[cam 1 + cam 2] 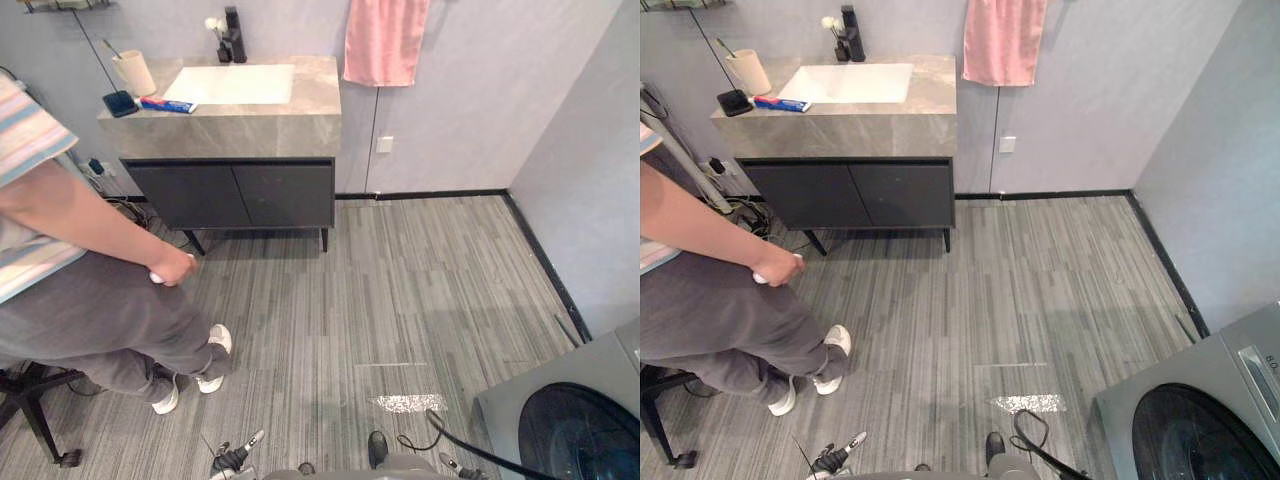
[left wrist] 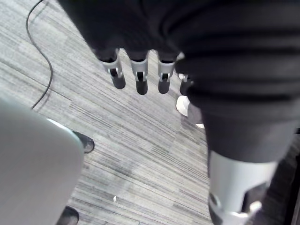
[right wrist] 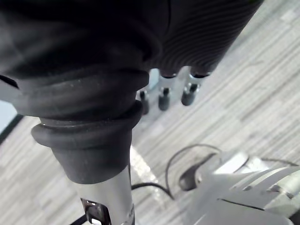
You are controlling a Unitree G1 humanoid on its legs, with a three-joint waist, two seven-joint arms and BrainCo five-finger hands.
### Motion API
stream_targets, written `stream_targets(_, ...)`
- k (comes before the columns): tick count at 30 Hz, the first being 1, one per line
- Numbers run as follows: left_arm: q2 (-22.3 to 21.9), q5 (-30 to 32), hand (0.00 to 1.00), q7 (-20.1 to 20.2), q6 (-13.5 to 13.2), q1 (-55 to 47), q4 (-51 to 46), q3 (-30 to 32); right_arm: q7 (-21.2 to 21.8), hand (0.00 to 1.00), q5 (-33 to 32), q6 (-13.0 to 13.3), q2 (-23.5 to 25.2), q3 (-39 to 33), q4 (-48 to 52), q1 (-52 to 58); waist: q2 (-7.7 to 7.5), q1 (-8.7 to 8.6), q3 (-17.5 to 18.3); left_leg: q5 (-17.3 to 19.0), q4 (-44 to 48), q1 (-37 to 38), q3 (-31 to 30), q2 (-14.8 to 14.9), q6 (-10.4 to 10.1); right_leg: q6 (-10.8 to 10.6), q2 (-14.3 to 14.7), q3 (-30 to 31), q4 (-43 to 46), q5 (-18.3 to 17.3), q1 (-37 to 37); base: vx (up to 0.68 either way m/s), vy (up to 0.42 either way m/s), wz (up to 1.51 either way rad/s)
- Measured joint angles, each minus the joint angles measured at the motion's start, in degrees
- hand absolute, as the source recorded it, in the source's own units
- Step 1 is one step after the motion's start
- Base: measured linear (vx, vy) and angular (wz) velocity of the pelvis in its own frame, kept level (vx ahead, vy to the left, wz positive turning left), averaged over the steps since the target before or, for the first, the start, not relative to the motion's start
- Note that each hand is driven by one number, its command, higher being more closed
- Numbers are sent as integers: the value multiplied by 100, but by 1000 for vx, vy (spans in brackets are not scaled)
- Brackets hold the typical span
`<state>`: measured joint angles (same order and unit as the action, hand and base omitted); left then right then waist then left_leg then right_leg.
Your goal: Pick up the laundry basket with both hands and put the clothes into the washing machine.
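Note:
The grey washing machine stands at the lower right, its dark round door facing up toward me. My left hand hangs over the striped grey floor with its fingers straight and nothing in them. My right hand also hangs above the floor, fingers relaxed and straight, holding nothing.
A person stands at the left by a black chair, one hand closed on a small white thing. A grey vanity with a white sink stands against the back wall, to the left of a pink towel. A wall runs along the right.

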<state>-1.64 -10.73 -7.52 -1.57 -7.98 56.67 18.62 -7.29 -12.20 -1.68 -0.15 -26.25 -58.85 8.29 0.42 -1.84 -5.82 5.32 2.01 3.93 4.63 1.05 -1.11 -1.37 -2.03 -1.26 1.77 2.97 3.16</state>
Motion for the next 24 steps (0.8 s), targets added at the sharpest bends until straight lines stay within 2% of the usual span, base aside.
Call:
stream_targets(1,0,-22,0,1,-1,1,-1,3,0,0,-4,3,5,-1,7,18,-6,11,0,-12,-33,-4,1,2,8,-12,-6,-31,-42,23,1,-211,-101,19)
stream_targets(2,-2,-89,0,4,4,-11,17,27,2,0,-17,10,36,-1,97,209,-72,88,75,-83,-323,2,-91,29,-79,-18,-9,-196,-241,27,-13,-173,-104,28)
stream_targets(6,3,-87,0,60,3,-21,19,31,8,0,-20,4,39,-1,75,273,-94,113,106,-125,-412,92,-196,69,-122,-18,2,-338,-303,27,-155,-11,-36,25)
stream_targets(13,6,-83,0,158,5,-51,142,160,137,0,-259,16,58,-104,-52,288,-50,107,306,-270,-401,141,-313,75,-86,-16,-3,-469,-310,89,-281,77,16,10)
stream_targets(18,82,-83,0,247,9,-49,157,176,154,0,-303,33,167,-250,-46,220,-151,105,317,-281,-402,177,-465,44,-68,-4,-13,-625,-325,31,-391,65,12,17)
stream_targets(24,81,-85,0,247,4,-45,185,175,239,0,-383,50,197,-257,-37,223,-156,118,314,-282,-348,150,-579,-5,-62,-19,-78,-698,-291,6,-409,-36,2,7)
